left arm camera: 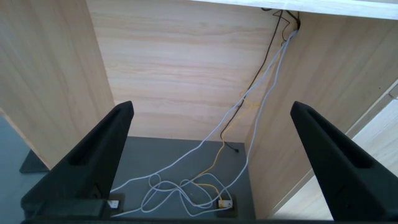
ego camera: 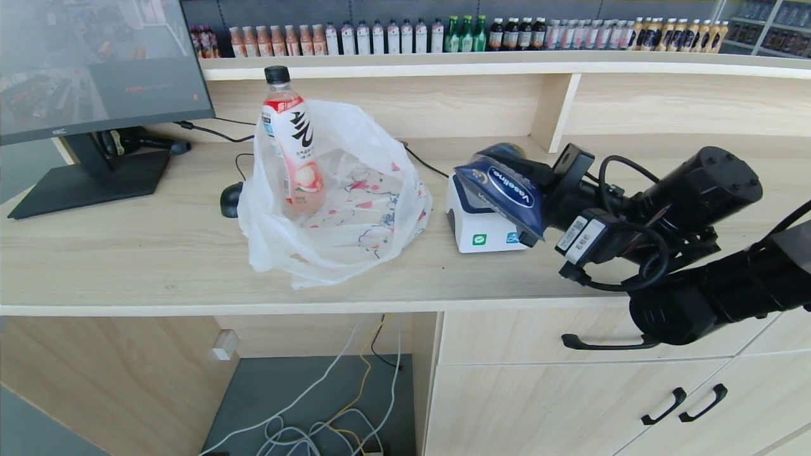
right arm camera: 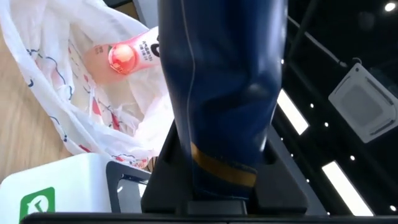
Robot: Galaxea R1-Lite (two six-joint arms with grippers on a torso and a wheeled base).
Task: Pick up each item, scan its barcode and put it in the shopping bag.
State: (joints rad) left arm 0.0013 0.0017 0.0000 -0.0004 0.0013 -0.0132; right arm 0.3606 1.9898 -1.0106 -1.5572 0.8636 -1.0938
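Note:
A white plastic shopping bag (ego camera: 355, 209) lies open on the wooden counter (ego camera: 127, 253). A peach drink bottle (ego camera: 293, 145) stands upright inside it. To the bag's right sits a small white scanner box (ego camera: 485, 228). My right gripper (ego camera: 538, 190) is shut on a dark blue pouch (ego camera: 504, 190), held tilted just above the scanner. The right wrist view has the pouch (right arm camera: 217, 93) up close, with the bag (right arm camera: 62, 93), the bottle (right arm camera: 127, 56) and the scanner (right arm camera: 56, 193) beyond it. My left gripper (left arm camera: 211, 168) hangs open below the counter with nothing between its fingers.
A monitor (ego camera: 95, 63) on a black stand occupies the counter's left end, with a black mouse (ego camera: 231, 199) beside the bag. Bottles line the back shelf (ego camera: 507, 35). Drawers with black handles (ego camera: 665, 405) sit below on the right. Loose cables (left arm camera: 205, 186) lie on the floor under the counter.

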